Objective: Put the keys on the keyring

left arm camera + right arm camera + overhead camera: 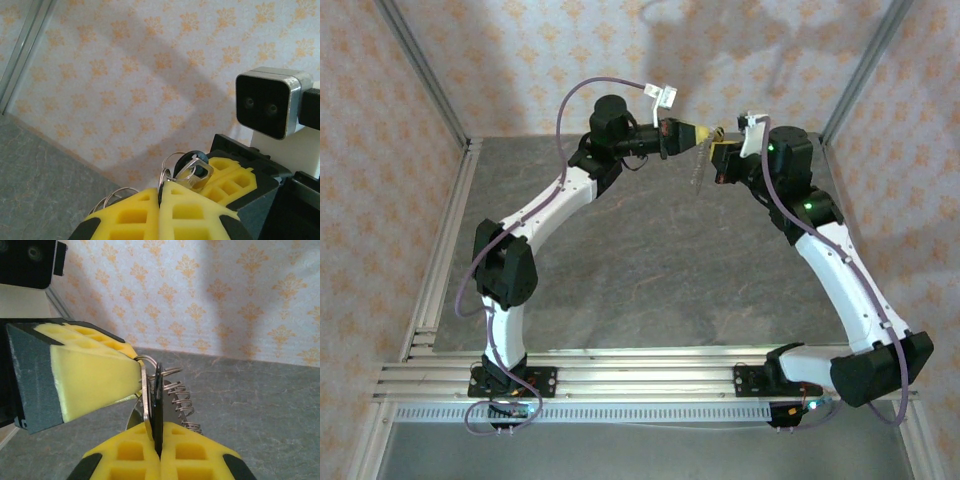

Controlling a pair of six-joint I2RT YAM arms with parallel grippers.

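The left fingers are pressed fully shut, pinching the keyring at their tips, and its thin silvery loops poke out just past them. A coiled chain dangles from the ring, hanging clear above the grey tabletop. Right against the ring, on its right side, is the key. It is seen edge-on with its dark head upright, and the right fingers are clamped tight on it. I cannot tell whether it is threaded onto the ring. The two sets of fingertips meet nearly nose to nose near the patterned wall.
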